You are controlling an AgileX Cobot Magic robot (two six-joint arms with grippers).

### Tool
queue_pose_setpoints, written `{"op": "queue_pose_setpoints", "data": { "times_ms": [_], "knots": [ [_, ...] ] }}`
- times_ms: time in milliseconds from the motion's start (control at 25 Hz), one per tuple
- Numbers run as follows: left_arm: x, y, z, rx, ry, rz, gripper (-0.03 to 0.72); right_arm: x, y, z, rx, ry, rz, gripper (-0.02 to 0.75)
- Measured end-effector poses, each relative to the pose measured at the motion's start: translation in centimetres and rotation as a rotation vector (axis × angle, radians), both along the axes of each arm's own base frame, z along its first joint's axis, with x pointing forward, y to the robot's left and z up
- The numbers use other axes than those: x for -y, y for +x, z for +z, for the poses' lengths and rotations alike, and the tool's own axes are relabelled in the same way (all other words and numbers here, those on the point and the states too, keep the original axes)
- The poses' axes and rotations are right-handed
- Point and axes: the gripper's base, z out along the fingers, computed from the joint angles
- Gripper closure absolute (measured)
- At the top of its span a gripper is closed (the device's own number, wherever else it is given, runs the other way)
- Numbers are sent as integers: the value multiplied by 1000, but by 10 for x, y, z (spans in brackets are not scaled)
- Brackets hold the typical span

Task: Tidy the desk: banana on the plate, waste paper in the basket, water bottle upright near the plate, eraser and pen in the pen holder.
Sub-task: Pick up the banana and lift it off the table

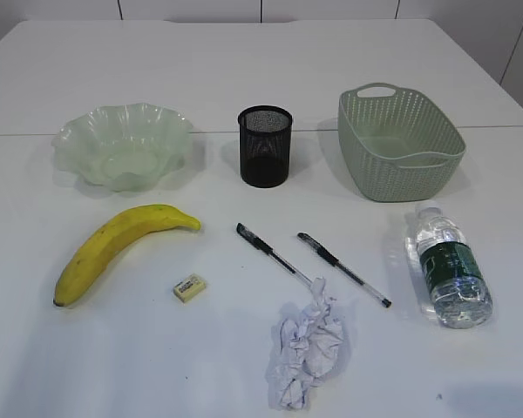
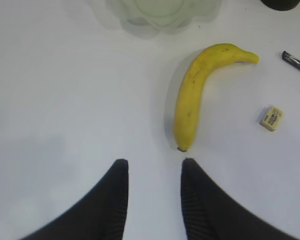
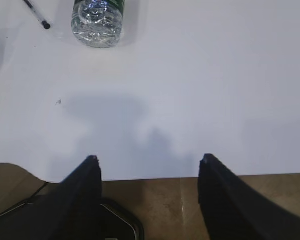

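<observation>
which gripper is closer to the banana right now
Left. The left gripper hangs open high above the table, well away from the banana, touching nothing. The right gripper is open over the table's near edge, with the water bottle ahead.

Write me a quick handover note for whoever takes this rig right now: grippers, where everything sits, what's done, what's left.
Left gripper: open, empty, high above the table, well away from the banana.
Right gripper: open, empty, at the table edge.
On the table: eraser, two pens, crumpled paper, bottle lying down.
Plate, pen holder, basket: in a row behind.
Done: nothing. Left: everything.
</observation>
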Motion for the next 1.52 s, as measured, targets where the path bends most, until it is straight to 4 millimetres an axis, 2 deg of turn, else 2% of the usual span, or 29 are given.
{"op": "queue_pose_setpoints", "data": {
  "times_ms": [320,720,960,1240,1400,1520],
  "knots": [
    [3,22,-7,-59,19,-41,443,1,0,0,0,-7,-9,272],
    [9,43,-27,-126,6,-99,335,1,0,0,6,-6,-11,272],
    [14,71,-43,-231,-15,-113,298,1,1,1,13,-6,-11,272],
    [17,107,-22,-180,-17,-119,289,1,1,1,17,-6,-10,272],
    [20,113,-14,-142,-65,-111,288,1,1,1,17,-6,-10,272],
    [24,116,-16,-138,-72,-132,276,1,1,1,17,-6,-11,272]
  ]
}}
